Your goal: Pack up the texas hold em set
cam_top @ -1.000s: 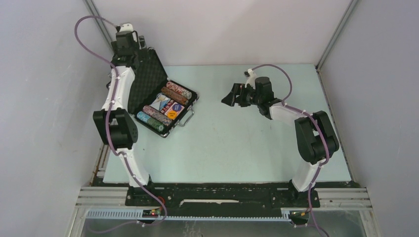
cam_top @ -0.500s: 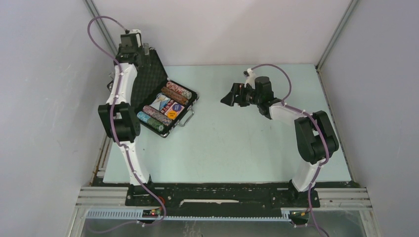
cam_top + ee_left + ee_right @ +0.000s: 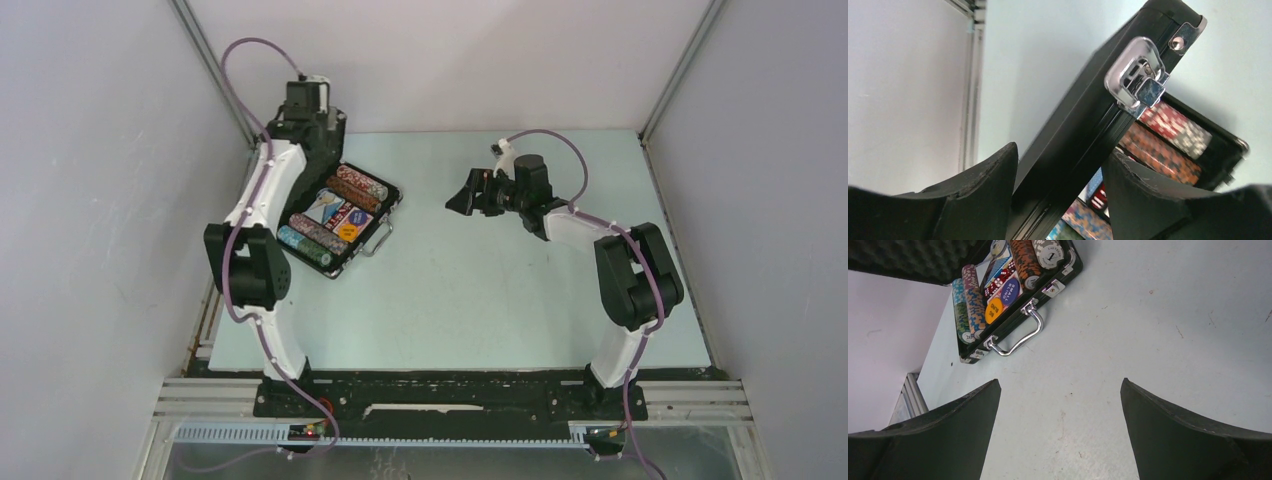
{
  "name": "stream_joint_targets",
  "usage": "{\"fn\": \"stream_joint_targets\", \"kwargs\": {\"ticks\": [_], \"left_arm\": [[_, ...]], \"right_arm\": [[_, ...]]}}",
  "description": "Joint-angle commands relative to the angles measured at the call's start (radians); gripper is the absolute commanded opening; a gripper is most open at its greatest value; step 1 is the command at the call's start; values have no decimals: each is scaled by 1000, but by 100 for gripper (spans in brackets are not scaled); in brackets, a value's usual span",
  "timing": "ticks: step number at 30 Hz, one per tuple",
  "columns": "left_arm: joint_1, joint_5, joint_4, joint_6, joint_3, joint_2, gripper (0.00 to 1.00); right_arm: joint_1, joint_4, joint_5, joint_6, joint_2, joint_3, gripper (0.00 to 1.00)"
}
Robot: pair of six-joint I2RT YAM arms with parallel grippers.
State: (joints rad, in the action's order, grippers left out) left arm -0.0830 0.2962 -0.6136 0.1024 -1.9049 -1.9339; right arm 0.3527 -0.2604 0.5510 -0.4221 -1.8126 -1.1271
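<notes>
Top external view: the poker case (image 3: 392,195) sits near the bench's (image 3: 480,300) far-left corner, filled, lid half-raised. The left arm is nearer. The right pincer (image 3: 461,197) hovers mid-bench.

Left wrist view: the lid's (image 3: 1083,105) long edge runs between the left pincer's (image 3: 1060,155) fingers. I cannot tell whether they pinch it.

Right wrist view: that pincer gapes empty, the case's handle (image 3: 1015,344) facing it.

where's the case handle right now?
Top view: the silver handle sticks out from the open case's front wall, on the left half of the table, pointing toward the table centre.
</notes>
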Motion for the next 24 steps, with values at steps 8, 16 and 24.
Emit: {"fn": "stream_joint_targets", "kwargs": {"ticks": [8, 16, 24], "left_arm": [[-120, 10, 64, -143, 282, 162, 67], [-159, -21, 161, -252, 444, 205, 65], [-180, -104, 259, -362, 533, 211, 68]], "right_arm": [[15, -11, 3, -13, -5, -40, 100], [20, -7, -1, -13, -9, -40, 100], [18, -20, 13, -29, -17, -40, 100]]}}
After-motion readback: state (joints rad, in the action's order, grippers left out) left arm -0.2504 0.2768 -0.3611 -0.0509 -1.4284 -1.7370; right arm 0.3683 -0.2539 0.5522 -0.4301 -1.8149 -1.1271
